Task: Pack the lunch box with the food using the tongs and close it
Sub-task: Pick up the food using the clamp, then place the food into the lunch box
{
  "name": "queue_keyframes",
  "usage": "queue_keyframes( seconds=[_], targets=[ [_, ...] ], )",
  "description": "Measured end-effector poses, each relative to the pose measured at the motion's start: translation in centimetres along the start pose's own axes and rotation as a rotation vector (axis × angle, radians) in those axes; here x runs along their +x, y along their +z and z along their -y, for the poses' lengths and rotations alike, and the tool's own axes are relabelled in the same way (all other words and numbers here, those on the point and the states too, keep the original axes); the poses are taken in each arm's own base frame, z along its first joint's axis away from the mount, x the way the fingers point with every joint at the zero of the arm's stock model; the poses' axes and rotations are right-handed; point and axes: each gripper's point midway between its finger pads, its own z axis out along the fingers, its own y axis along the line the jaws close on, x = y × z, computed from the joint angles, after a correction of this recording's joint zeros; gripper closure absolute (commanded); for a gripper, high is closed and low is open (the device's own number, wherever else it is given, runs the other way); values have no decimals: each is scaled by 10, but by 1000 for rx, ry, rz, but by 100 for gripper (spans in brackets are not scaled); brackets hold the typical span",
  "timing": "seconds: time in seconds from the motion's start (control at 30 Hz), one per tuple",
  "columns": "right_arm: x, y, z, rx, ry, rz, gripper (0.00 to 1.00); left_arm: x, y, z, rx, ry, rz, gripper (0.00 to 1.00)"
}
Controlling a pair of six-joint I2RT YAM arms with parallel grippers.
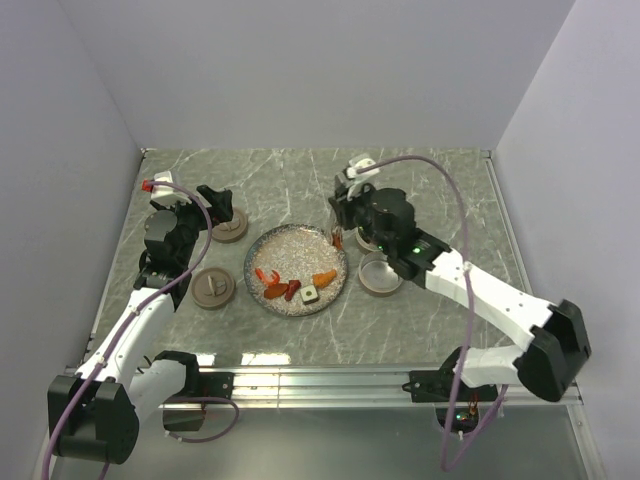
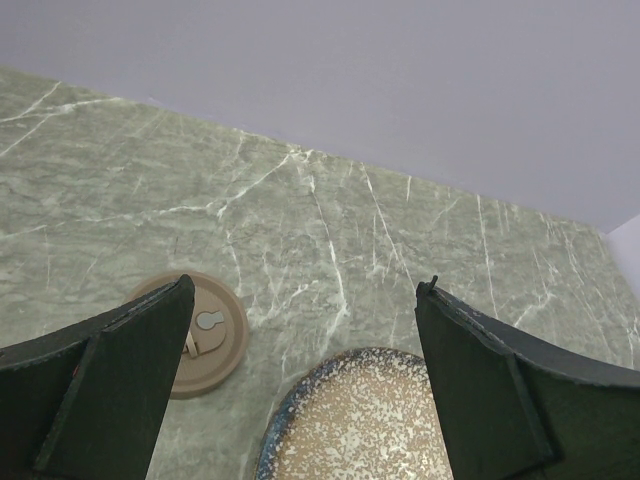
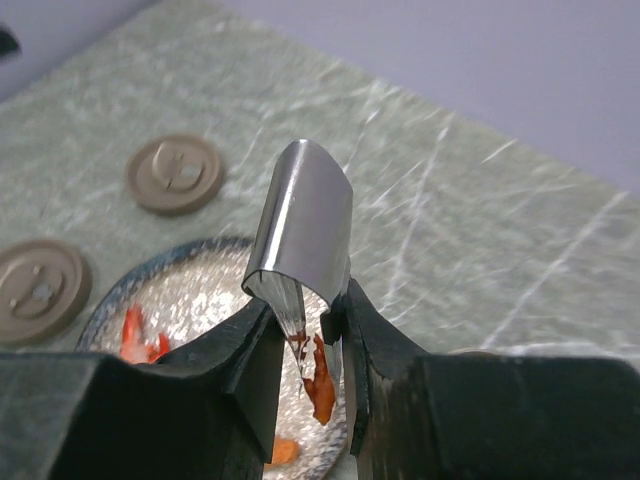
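Note:
My right gripper (image 3: 305, 330) is shut on the metal tongs (image 3: 305, 220), squeezing their two arms together. The tong tips pinch a red piece of food (image 3: 320, 375) just above the right rim of the speckled plate (image 3: 190, 290). In the top view that gripper (image 1: 340, 215) hangs over the plate's far right edge. More food lies on the plate: red bits (image 1: 272, 285), an orange piece (image 1: 324, 278) and a white square (image 1: 309, 294). A round lunch box tin (image 1: 381, 273) stands open just right of the plate. My left gripper (image 2: 305, 290) is open and holds nothing, left of the plate.
Two round brown lids (image 1: 213, 288) (image 1: 229, 226) lie on the marble table left of the plate (image 1: 296, 250). A second tin (image 1: 368, 240) sits partly hidden under my right arm. Grey walls close in the back and sides.

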Motion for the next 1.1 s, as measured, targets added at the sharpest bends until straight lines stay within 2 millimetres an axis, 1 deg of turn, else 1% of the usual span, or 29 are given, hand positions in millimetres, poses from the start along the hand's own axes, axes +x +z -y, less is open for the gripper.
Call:
queue_keyframes(
  seconds=[0.1, 0.17, 0.23, 0.3, 0.37, 0.47, 0.67, 0.73, 0.8, 0.9, 0.93, 1.03, 1.1],
  targets=[
    [-26, -20, 17, 59, 7, 63, 86, 0, 0, 0, 0, 0, 0, 1],
    [-42, -37, 31, 111, 19, 108, 86, 0, 0, 0, 1, 0, 0, 0],
    [-49, -54, 42, 154, 31, 129, 86, 0, 0, 0, 1, 0, 0, 1],
    [-50, -68, 51, 193, 49, 139, 86, 0, 0, 0, 1, 0, 0, 1],
    [-45, -80, 58, 228, 70, 132, 86, 0, 0, 0, 1, -1, 0, 1],
    [-29, -87, 63, 255, 95, 93, 86, 0, 0, 0, 1, -4, 0, 1],
    [23, -93, 64, 278, 122, -32, 86, 0, 0, 0, 1, -5, 0, 1],
    [32, -95, 64, 285, 130, -55, 86, 0, 0, 0, 1, -5, 0, 1],
    [36, -97, 65, 290, 135, -68, 85, 0, 0, 0, 1, -5, 0, 1],
    [36, -97, 65, 293, 146, -67, 79, 0, 0, 0, 1, -5, 0, 1],
    [36, -97, 65, 293, 147, -67, 72, 0, 0, 0, 1, -5, 0, 1],
    [37, -96, 65, 296, 150, -69, 57, 0, 0, 0, 1, -5, 0, 1],
    [39, -95, 65, 301, 149, -75, 54, 0, 0, 0, 1, -5, 0, 0]
  ],
)
